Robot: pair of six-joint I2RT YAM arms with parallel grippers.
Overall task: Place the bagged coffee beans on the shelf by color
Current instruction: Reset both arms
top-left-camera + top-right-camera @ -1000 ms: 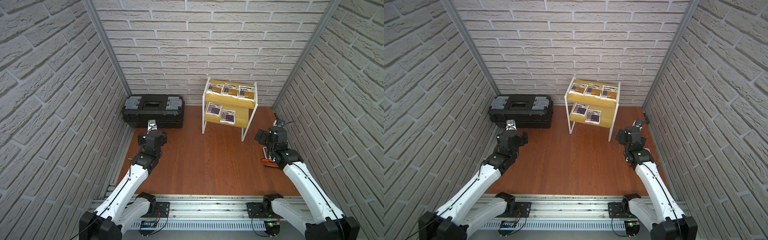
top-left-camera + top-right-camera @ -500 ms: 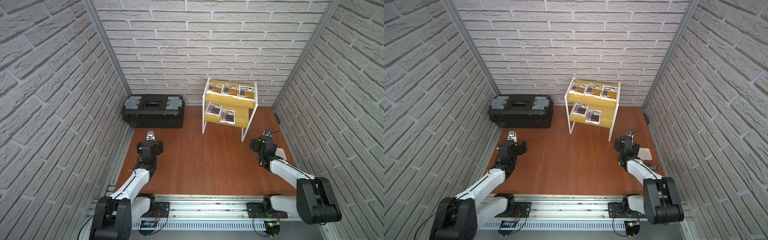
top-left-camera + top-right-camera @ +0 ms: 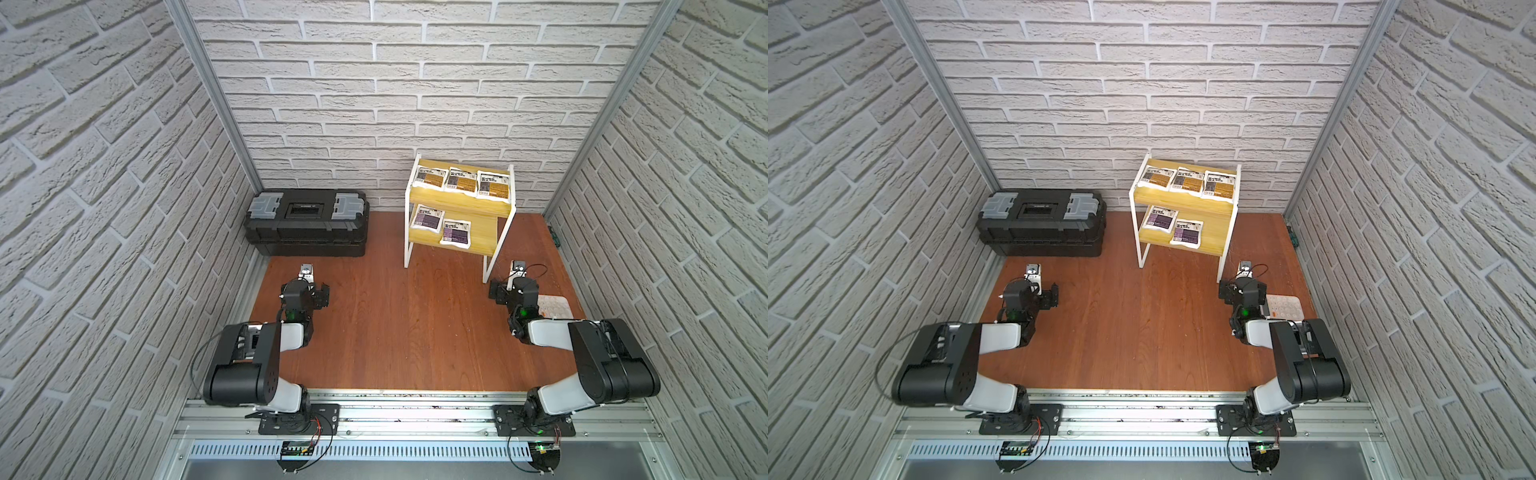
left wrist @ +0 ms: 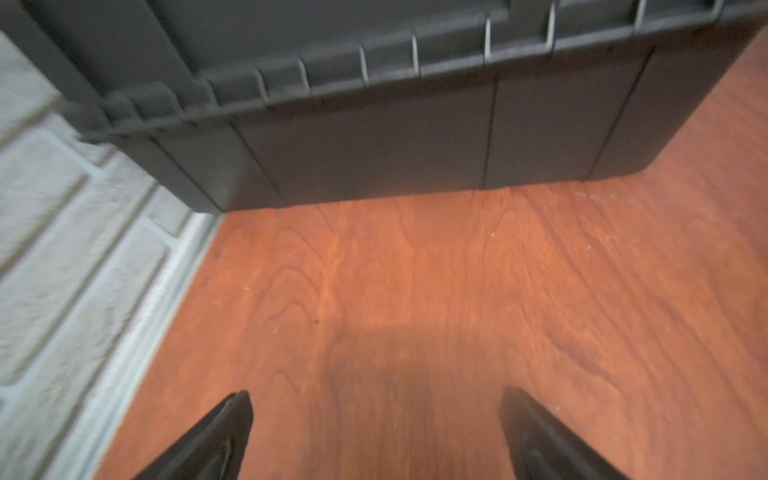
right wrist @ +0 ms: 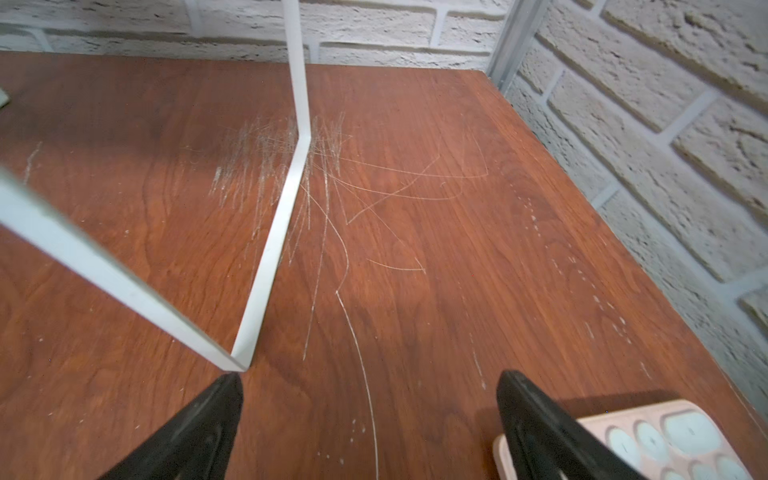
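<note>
Mustard-yellow bags (image 3: 457,179) lie three in a row on the top board of the shelf (image 3: 484,237); two purple bags (image 3: 456,232) lie side by side on the lower board; both top views agree; no bag shows on the wooden tabletop (image 3: 415,324) in any view, so the colour sort looks finished and the step in hand reads as parking the arms; left gripper (image 4: 374,395) has its jaws spread with nothing between them, low over bare wood, facing the black toolbox (image 4: 374,137) and well apart from it; right gripper (image 5: 370,376) is likewise spread and empty; one fingertip sits just beside the corner of the shelf's white foot bar (image 5: 274,249); the other finger overlaps the pale calculator (image 5: 665,440), contact cannot be told; to finish well, any further right-arm motion should pull straight back from that foot bar, since a sideways sweep could nudge the light rack and slide the flat pouches off their rows; avoid dragging the calculator; left arm has open room; no regrasp seems needed
</note>
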